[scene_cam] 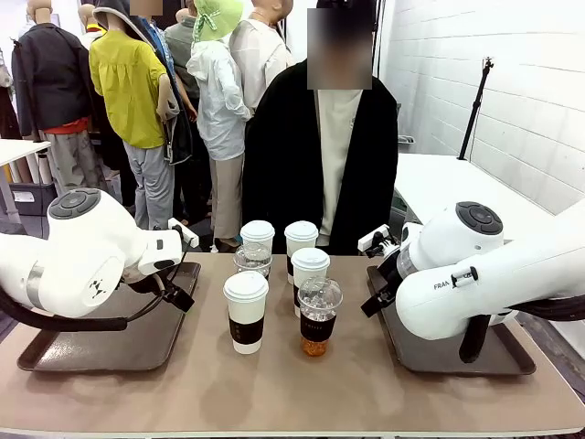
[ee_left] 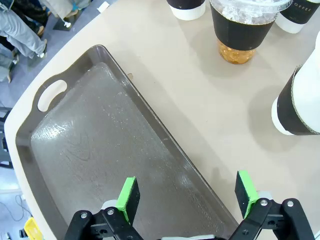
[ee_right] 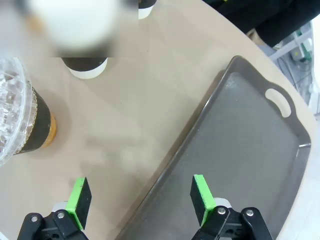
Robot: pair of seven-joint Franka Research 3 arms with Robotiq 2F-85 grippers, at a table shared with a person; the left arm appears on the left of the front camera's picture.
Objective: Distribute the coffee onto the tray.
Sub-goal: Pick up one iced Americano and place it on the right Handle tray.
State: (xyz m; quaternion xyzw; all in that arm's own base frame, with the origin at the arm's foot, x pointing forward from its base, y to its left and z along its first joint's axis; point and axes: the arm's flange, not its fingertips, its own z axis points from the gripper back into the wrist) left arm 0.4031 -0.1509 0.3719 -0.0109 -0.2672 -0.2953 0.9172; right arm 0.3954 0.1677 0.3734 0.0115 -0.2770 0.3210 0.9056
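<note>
Front view: left arm (scene_cam: pixel 82 265) hides far-left part of left tray (scene_cam: pixel 110 352); right arm (scene_cam: pixel 475 283) hides much of right tray (scene_cam: pixel 430 361). Left wrist: amber cup (ee_left: pixel 240 30) cut at top edge, white cup (ee_left: pixel 300 105) at right edge. Right wrist: white lid (ee_right: pixel 75 22) blurred.

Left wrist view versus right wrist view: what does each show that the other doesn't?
Left wrist: the open left gripper above the edge of the left tray. Right wrist: the open right gripper above the edge of the right tray, plus a person's black coat. Shared: the tan table, white cups and an iced amber drink in a dark sleeve.
</note>
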